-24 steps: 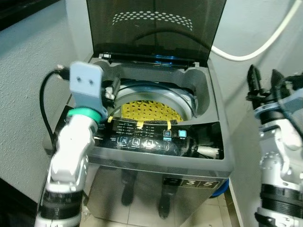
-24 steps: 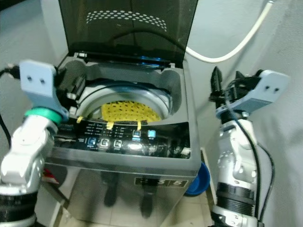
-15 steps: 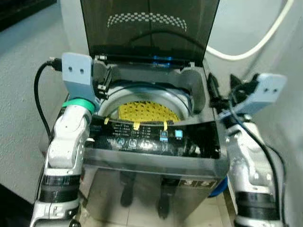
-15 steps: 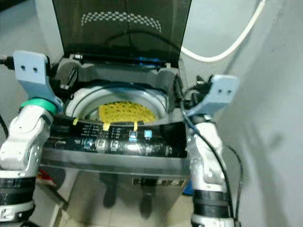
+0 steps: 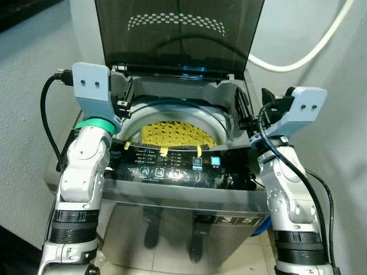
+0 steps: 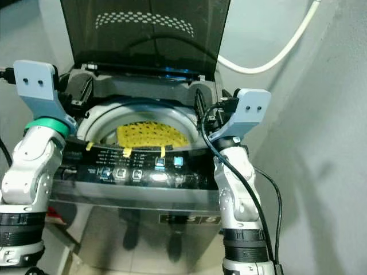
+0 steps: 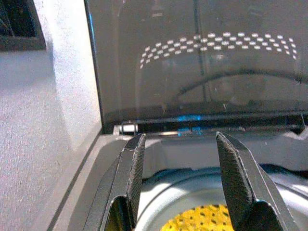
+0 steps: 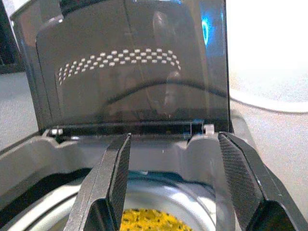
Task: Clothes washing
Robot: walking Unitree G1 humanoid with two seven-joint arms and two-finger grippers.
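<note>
A grey top-loading washing machine (image 5: pixel 172 192) stands before me with its dark tinted lid (image 5: pixel 178 34) raised. Down in the drum lies a yellow dotted garment (image 5: pixel 178 134), also seen past the fingers as the yellow garment (image 7: pixel 207 219) in the left wrist view. My left gripper (image 5: pixel 127 96) hovers over the left rim of the tub opening, open with nothing between its fingers (image 7: pixel 132 168). Over the right rim is my right gripper (image 5: pixel 241 109), likewise open and empty, its fingers (image 8: pixel 118 168) pointing toward the lid hinge.
A white hose (image 5: pixel 304 60) curves along the wall behind the machine on the right. Grey walls close in on the left (image 5: pixel 28 86) and right (image 6: pixel 321 143). A blue basin (image 5: pixel 265 226) peeks out on the floor by the machine's right side.
My right arm has swung in from the right side to the tub's right rim. The left gripper shifted slightly back along the left rim. The camera moved a little.
</note>
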